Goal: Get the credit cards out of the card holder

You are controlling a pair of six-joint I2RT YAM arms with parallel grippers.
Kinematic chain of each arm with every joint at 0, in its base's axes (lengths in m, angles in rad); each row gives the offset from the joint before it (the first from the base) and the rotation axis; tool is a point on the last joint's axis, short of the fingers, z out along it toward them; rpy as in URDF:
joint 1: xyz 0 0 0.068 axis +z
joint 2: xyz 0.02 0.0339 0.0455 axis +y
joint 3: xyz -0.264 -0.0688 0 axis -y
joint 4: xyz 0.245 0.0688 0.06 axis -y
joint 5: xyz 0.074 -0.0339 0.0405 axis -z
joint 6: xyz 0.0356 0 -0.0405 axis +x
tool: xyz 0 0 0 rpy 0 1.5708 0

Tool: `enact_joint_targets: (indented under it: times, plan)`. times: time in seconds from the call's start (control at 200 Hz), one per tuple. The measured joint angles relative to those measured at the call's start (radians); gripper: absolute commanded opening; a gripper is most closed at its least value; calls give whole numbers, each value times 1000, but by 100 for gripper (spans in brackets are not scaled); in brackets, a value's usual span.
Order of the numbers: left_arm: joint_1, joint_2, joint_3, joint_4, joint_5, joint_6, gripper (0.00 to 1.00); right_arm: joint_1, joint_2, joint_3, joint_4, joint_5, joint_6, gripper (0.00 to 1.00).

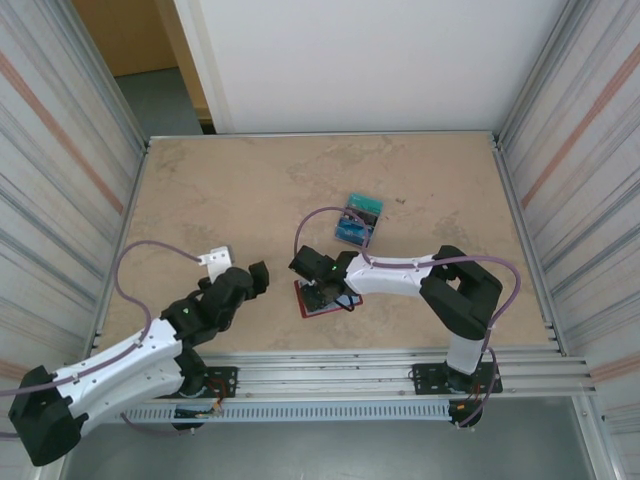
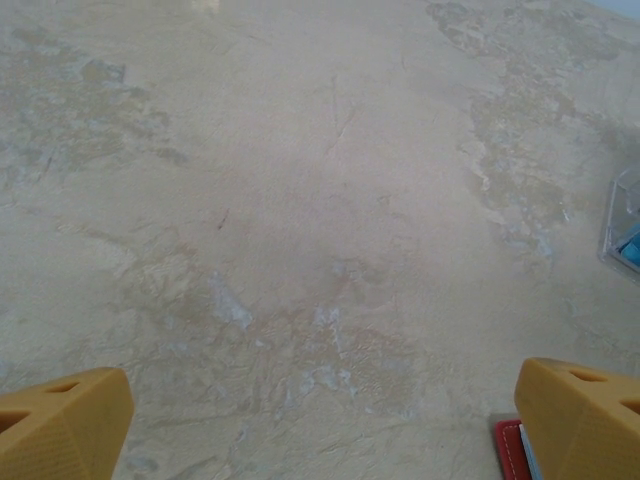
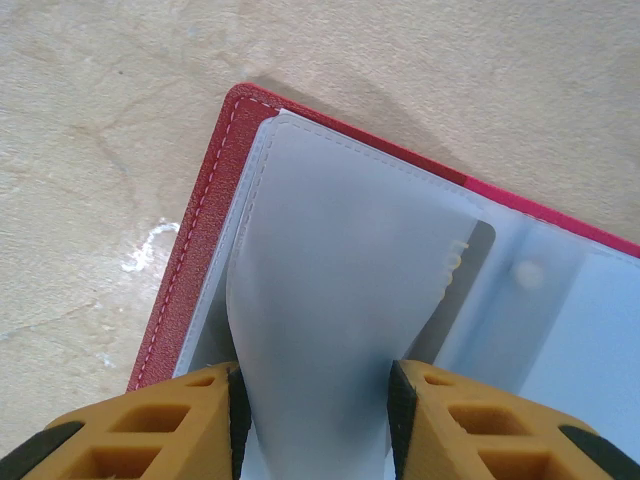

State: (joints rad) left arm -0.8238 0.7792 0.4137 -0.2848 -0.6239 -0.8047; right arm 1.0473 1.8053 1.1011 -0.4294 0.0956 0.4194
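The red card holder [image 3: 205,215] lies spread open on the table near the front edge, also seen as the card holder [image 1: 312,310] in the top view. My right gripper [image 3: 315,420] is down on it, its pads squeezing a grey-blue inner pocket flap [image 3: 340,290] that bows up between them. A dark strip [image 3: 481,240] shows at the pocket's edge. The blue and teal credit cards [image 1: 358,220] lie in a clear box farther back on the table. My left gripper [image 2: 320,430] is open above bare table, left of the holder's red corner [image 2: 508,445].
A clear box [image 2: 622,225] holds the cards at the right edge of the left wrist view. A small white bracket [image 1: 213,258] is fixed to the left arm. Metal-framed walls close in the table on both sides.
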Motion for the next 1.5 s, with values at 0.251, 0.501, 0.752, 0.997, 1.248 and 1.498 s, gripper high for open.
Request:
enact_joint_targets:
  times: [0.251,0.501,0.752,0.997,1.248,1.498]
  plan:
    - [0,64,31,28,6,35,99,0,-14,0,-45,75,18,48]
    - [0,75,34,43,14,50,99,-5,-40,-7,-68,121,22,48]
    - [0,75,39,48,23,58,99,-44,-81,-35,-73,138,34,48]
    - [0,115,68,48,44,77,99,-98,-124,-87,-74,136,50,48]
    - [-32,226,117,50,56,99,99,-162,-196,-142,-69,108,74,48]
    - [-97,400,209,50,65,129,99,-221,-246,-189,-68,79,97,48]
